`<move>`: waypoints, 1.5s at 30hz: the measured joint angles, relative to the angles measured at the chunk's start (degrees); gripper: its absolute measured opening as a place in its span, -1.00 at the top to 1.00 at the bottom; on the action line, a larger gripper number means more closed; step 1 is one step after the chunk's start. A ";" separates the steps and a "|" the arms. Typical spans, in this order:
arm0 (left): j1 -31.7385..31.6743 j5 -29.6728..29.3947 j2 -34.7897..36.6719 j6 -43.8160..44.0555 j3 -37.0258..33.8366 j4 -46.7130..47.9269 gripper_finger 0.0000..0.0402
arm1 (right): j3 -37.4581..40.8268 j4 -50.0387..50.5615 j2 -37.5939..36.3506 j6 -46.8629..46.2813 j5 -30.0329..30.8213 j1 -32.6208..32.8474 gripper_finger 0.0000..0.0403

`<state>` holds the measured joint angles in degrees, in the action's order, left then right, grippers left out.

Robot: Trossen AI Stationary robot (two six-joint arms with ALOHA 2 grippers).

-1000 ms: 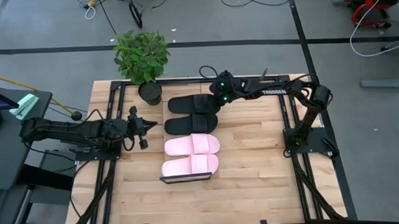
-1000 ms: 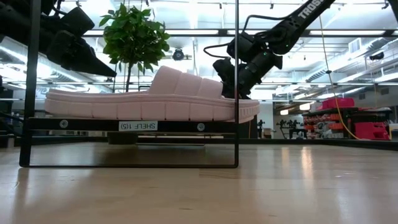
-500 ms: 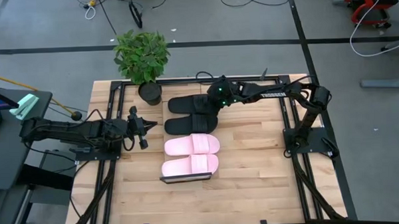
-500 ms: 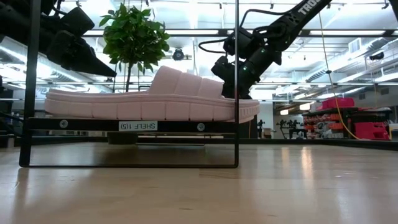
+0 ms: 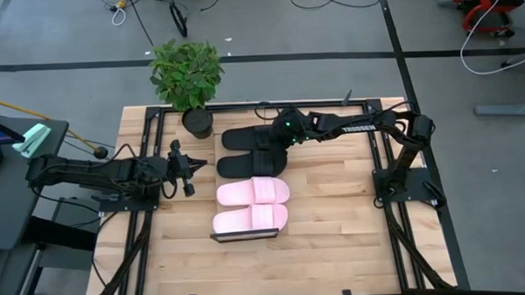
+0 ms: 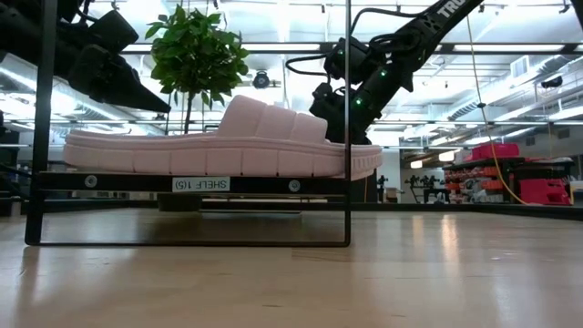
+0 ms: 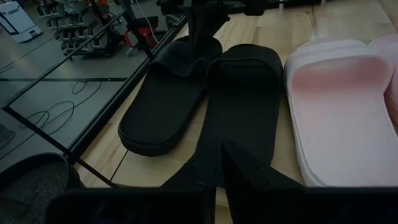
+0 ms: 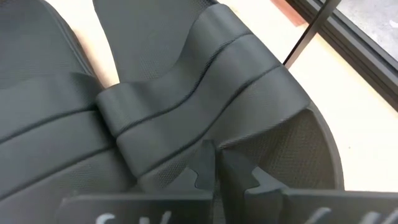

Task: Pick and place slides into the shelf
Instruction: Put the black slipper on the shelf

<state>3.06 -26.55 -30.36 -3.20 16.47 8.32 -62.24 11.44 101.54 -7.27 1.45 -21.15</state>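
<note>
A: Four slides lie side by side near the middle of the table [image 5: 335,224], seen from overhead: the black pair [image 5: 252,150] toward 12 o'clock, the pink pair [image 5: 251,205] toward 6 o'clock.

B: And the shelf [image 6: 187,183]?

A: Under the whole row. The nearest pink slide [image 6: 219,146] rests on its light-wood board, inside the thin black frame (a small label on the front edge reads "SHELF").

B: Where is the right gripper [image 5: 282,132]?

A: Reaching in from 3 o'clock, right over the strap of the far black slide [image 8: 205,93]. In its wrist view the two fingers [image 8: 202,165] stand pressed together just above the ribbed strap, closed on nothing.

B: And the left gripper [image 5: 188,174]?

A: Waiting at 9 o'clock, near the table's edge, just short of the footwear. Its wrist view looks along the black pair toward the pink; the dark fingers [image 7: 249,171] show at the frame's edge, but whether they are parted I cannot tell.

B: Anything else on the table?

A: A potted plant [image 5: 187,76] at the 11 o'clock corner, just beside the far black slide.
</note>
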 joint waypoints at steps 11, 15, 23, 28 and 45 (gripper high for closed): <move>-0.01 0.00 0.00 0.02 0.00 -0.02 0.90 | 0.00 0.46 0.00 2.03 0.82 0.00 0.96; -0.01 0.00 0.01 0.02 0.00 -0.02 0.87 | 0.00 0.64 0.00 2.38 1.14 0.05 0.96; -0.01 0.00 0.00 0.03 0.00 -0.05 0.89 | -0.04 1.98 0.00 2.60 -1.09 -0.06 0.96; 0.01 0.00 0.01 0.04 0.00 -0.13 0.91 | 0.00 2.19 -0.32 2.80 -1.95 -0.10 0.92; 0.01 0.02 0.01 0.07 0.00 -0.22 0.89 | 0.11 3.48 -6.36 -0.41 -3.01 0.00 0.37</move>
<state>3.07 -26.52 -30.35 -3.14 16.47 8.10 -62.13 14.93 95.18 -7.68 -1.56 -21.15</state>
